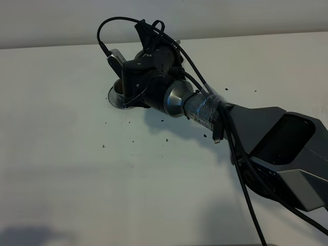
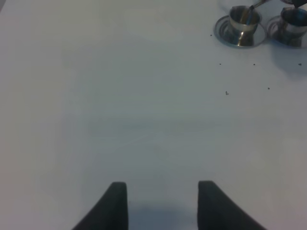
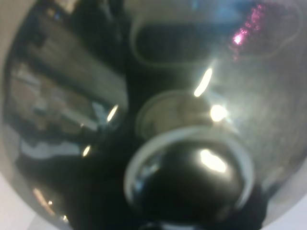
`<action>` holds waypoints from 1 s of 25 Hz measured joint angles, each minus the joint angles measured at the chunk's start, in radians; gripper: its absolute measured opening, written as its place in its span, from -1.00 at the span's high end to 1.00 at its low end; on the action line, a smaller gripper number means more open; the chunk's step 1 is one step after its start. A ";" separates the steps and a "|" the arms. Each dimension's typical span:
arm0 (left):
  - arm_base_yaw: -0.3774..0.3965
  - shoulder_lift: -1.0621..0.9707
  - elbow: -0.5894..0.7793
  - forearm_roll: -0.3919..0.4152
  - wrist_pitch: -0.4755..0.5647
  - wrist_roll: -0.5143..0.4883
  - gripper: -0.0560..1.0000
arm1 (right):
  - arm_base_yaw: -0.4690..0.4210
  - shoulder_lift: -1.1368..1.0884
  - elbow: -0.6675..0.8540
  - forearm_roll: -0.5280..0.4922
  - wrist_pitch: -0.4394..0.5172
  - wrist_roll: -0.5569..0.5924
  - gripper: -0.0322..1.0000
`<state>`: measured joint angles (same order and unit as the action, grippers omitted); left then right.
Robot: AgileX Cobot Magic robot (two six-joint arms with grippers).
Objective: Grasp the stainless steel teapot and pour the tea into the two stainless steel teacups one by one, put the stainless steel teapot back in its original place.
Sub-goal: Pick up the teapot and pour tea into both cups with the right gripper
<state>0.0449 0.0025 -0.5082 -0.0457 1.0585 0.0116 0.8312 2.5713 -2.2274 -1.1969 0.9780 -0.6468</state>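
Note:
The stainless steel teapot [image 3: 192, 143] fills the right wrist view, shiny, with its lid knob [image 3: 189, 179] close to the lens. My right arm [image 1: 154, 66] reaches across to the far left-middle of the table and covers the pot from above; its fingers are hidden, shut on the pot. In the left wrist view the thin spout [image 2: 253, 7] dips into one teacup [image 2: 243, 20] on its saucer [image 2: 225, 33]; the second teacup [image 2: 292, 21] stands right beside it. One teacup [image 1: 118, 88] peeks out beside the arm. My left gripper [image 2: 163, 206] is open over bare table. The original place is out of view.
Small dark specks [image 1: 133, 141] dot the white table [image 1: 61, 169] near the cups, also visible as specks [image 2: 227, 93] from the left wrist. The right arm's cables [image 1: 241, 169] trail toward the front right.

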 joint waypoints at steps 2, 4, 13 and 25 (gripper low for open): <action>0.000 0.000 0.000 0.000 0.000 0.000 0.18 | 0.000 0.000 0.000 -0.004 -0.001 0.000 0.59; 0.000 0.000 0.000 0.000 0.000 0.000 0.18 | 0.000 0.000 0.000 -0.016 -0.001 0.000 0.59; 0.000 0.000 0.000 0.000 0.000 0.000 0.18 | 0.000 0.000 0.000 -0.051 -0.001 -0.001 0.59; 0.000 0.000 0.000 0.000 0.000 0.000 0.18 | 0.000 0.000 0.000 -0.078 0.014 -0.034 0.59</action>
<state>0.0449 0.0025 -0.5082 -0.0457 1.0585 0.0116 0.8312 2.5713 -2.2274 -1.2753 0.9915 -0.6804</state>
